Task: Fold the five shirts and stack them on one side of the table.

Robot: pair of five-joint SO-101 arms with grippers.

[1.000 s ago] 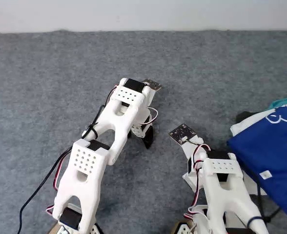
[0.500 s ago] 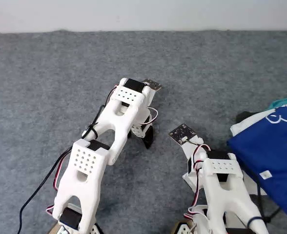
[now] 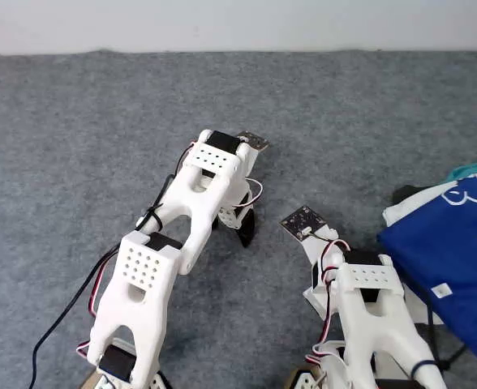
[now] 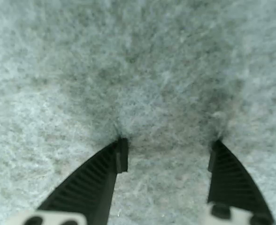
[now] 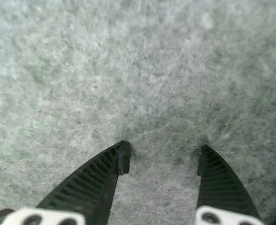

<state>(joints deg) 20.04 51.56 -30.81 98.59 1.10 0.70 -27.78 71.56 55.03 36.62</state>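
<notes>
A stack of folded shirts lies at the table's right edge, with a blue shirt (image 3: pixel 449 259) on top, a white one (image 3: pixel 409 207) under it, and slivers of teal and black cloth at the far side. My left gripper (image 4: pixel 168 151) stands open, its black fingertips (image 4: pixel 121 152) touching the bare grey felt; from above it points down near the table's middle (image 3: pixel 243 228). My right gripper (image 5: pixel 164 157) is open too, low over bare felt, with nothing between its fingers. From above, the right arm (image 3: pixel 367 292) sits just left of the stack.
Grey felt (image 3: pixel 84 138) covers the whole table up to a white wall (image 3: pixel 238 24) at the back. A black cable (image 3: pixel 64 312) trails from the left arm toward the front edge.
</notes>
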